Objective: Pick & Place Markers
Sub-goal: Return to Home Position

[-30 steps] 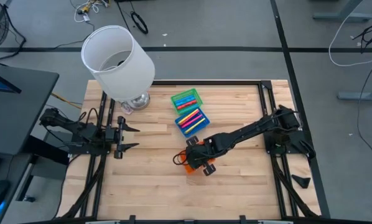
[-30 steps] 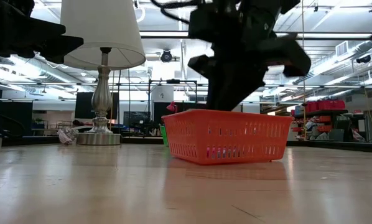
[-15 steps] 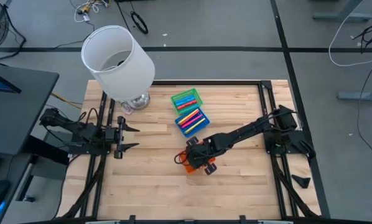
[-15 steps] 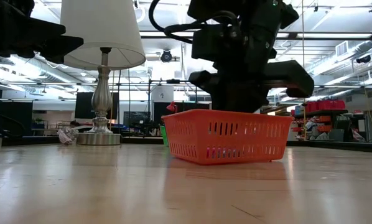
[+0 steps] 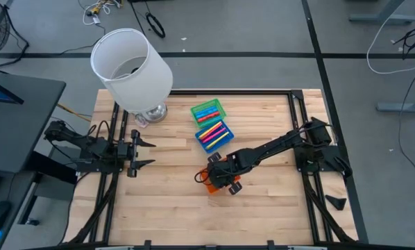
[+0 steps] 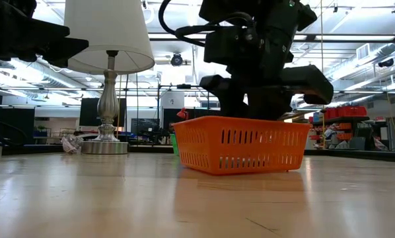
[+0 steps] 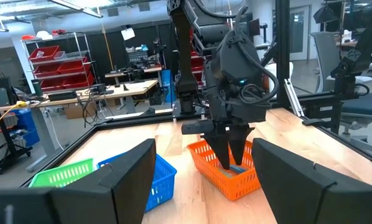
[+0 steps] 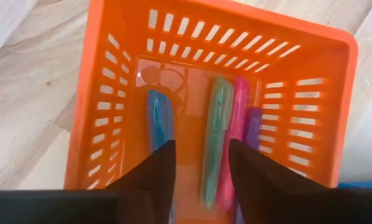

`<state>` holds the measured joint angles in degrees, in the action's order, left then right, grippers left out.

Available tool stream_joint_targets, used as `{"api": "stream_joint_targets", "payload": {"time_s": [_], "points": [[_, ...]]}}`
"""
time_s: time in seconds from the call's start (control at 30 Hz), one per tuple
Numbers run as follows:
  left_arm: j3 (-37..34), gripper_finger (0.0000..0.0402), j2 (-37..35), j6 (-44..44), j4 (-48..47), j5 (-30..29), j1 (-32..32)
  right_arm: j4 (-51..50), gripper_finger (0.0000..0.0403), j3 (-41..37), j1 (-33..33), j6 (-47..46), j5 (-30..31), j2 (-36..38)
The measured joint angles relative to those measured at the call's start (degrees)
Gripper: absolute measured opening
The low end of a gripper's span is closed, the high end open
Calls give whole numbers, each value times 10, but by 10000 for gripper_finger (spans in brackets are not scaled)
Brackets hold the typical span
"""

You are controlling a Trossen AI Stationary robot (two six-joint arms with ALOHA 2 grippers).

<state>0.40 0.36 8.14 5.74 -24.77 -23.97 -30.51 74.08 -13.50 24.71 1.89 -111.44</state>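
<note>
Change: over the last second the right gripper (image 7: pixel 232 158) has swung out of a tilted pose and squared up over the orange basket (image 6: pixel 244 144); in the last half of it, it has hardly shifted.
Right hand: its fingers are parted and hold nothing, so the marker has been let go. The tips point straight down, inside the basket's rim.
Under the fingers: four markers lie lengthwise on the basket floor. The blue marker (image 8: pixel 159 121) lies apart to one side, then the green marker (image 8: pixel 216 124), pink marker (image 8: pixel 237 124) and purple marker (image 8: pixel 253 127) lie packed side by side.
Why it hangs there: a low, straight-down release makes the marker land flat in the basket instead of bouncing out.
Beyond the hand: the blue tray (image 7: pixel 166 177) sits just past the basket and the green tray (image 7: pixel 65 173) past that, both holding more coloured markers.
Left hand: the left gripper (image 5: pixel 148 153) waits at its own edge of the table (image 5: pixel 159 208), well away from the trays, fingers spread and empty, near the lamp (image 5: pixel 131 62).
Step, as I judge it: the drop is done and the right arm is due to fetch another marker from the trays.
Watch for: the tips sit below the rim, so I would lift clear before swinging away, or the basket may get dragged.
</note>
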Motion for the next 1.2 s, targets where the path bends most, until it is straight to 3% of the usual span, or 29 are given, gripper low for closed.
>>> {"api": "stream_joint_targets", "payload": {"time_s": [0.23,0.63,0.93,1.2], "points": [[0,273,0,0,0,0,0,1,195,0,0,-10,1,28],[0,273,0,0,0,0,0,12,199,1,11,-95,62,129],[0,273,0,0,0,0,0,112,199,1,65,-275,62,196],[0,273,0,0,0,0,0,153,199,1,115,-336,61,250]]}}
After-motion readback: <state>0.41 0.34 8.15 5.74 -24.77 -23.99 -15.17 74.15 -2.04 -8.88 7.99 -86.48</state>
